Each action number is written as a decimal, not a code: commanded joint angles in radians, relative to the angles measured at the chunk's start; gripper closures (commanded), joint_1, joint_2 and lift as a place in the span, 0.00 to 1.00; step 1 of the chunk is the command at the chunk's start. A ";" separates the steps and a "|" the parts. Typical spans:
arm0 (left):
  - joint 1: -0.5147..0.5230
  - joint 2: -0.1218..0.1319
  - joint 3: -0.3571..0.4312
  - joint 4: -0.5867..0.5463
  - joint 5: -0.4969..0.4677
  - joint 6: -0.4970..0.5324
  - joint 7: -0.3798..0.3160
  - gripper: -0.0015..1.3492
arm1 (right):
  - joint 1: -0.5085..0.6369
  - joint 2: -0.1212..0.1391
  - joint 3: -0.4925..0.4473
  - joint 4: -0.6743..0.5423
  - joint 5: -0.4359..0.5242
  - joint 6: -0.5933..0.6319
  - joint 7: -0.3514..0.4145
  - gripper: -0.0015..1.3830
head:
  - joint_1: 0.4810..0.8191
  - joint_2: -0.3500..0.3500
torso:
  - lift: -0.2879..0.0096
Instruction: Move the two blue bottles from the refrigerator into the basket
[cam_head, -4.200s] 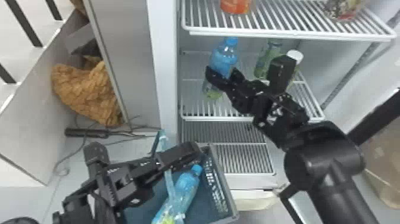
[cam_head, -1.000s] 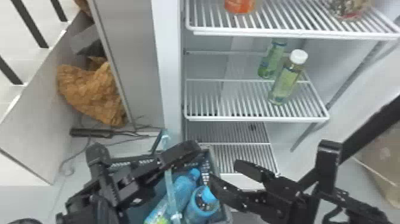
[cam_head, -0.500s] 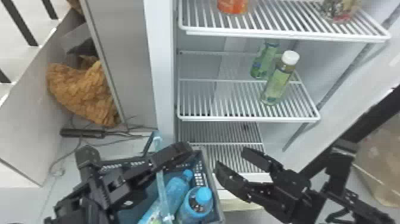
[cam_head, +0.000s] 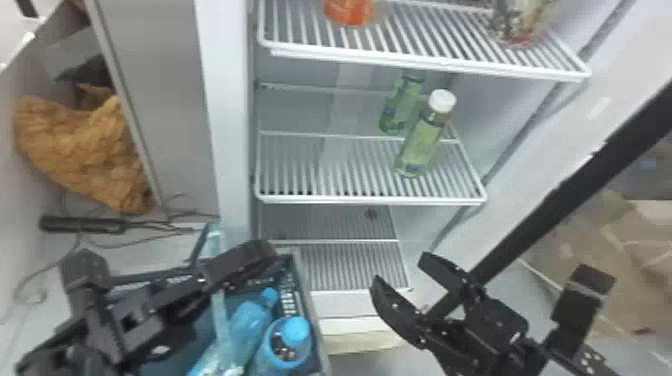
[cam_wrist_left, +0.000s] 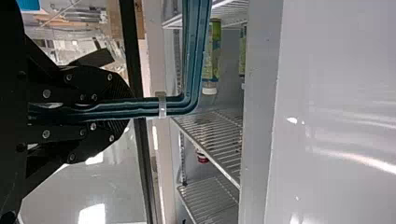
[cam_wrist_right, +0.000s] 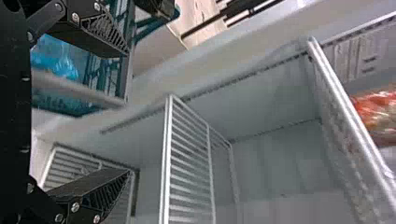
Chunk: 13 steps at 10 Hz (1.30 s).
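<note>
Two blue bottles (cam_head: 284, 352) inside basket (cam_head: 292, 295), right tool (cam_head: 401, 270) nearby, spread

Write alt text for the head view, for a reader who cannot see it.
Two blue bottles sit in a basket before an open refrigerator, the left pincer at the basket's edge, the right pincer open and empty nearby. Two green bottles stand on a shelf.
</note>
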<state>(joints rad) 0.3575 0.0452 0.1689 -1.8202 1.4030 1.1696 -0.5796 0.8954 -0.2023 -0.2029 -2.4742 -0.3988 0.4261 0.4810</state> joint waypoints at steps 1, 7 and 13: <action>0.003 -0.001 0.005 0.000 -0.001 -0.004 0.000 0.89 | 0.032 0.007 -0.024 0.024 0.014 -0.085 0.014 0.14 | 0.63 0.15 | 0.23; 0.008 -0.010 0.023 0.000 -0.001 -0.006 -0.002 0.89 | 0.135 0.096 -0.196 0.107 0.106 -0.298 0.083 0.13 | 0.63 0.00 | 0.23; 0.028 -0.011 0.056 -0.012 -0.001 -0.011 -0.017 0.89 | 0.165 0.130 -0.266 0.181 0.136 -0.397 0.139 0.14 | 0.63 0.00 | 0.23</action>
<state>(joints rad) 0.3837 0.0337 0.2227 -1.8300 1.4032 1.1597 -0.5970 1.0618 -0.0735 -0.4668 -2.3019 -0.2617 0.0361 0.6198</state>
